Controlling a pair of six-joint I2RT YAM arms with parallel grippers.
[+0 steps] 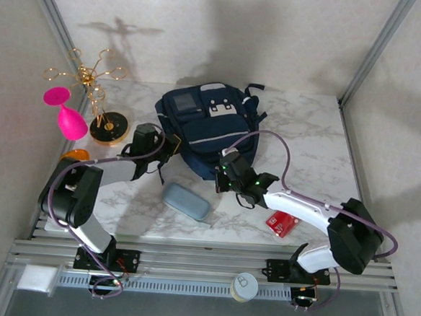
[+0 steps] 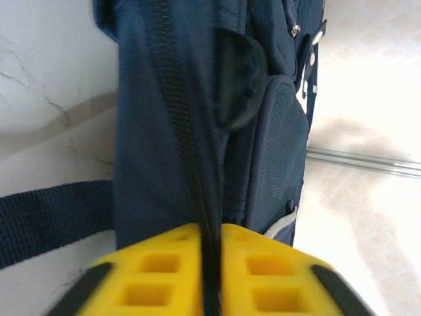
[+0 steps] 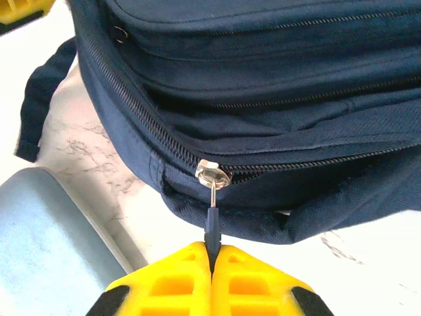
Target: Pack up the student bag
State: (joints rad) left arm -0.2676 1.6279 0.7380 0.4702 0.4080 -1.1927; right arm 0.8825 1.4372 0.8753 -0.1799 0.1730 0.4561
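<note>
"Marbled white tabletop [image 1: 306, 136], I see. What is sitting on it?"

"One large navy-blue fabric student bag [image 1: 202, 125] is lying flat at the middle back. Nearer the front edge, one grey-blue oblong pouch [image 1: 186, 201] and one small red box [image 1: 282, 223] are lying well apart. At the left, one gold wire stand [image 1: 99, 96] is standing beside one pink goblet [image 1: 69, 115]."

"And the two arms?"

"The left end effector [image 2: 210, 240] is opening its yellow fingers slightly around a fold of the bag's side, along the zip. The right end effector [image 3: 212, 253] is pinching the dark zip pull [image 3: 210, 222] hanging from the silver slider, fingers fully closed on it."
</note>
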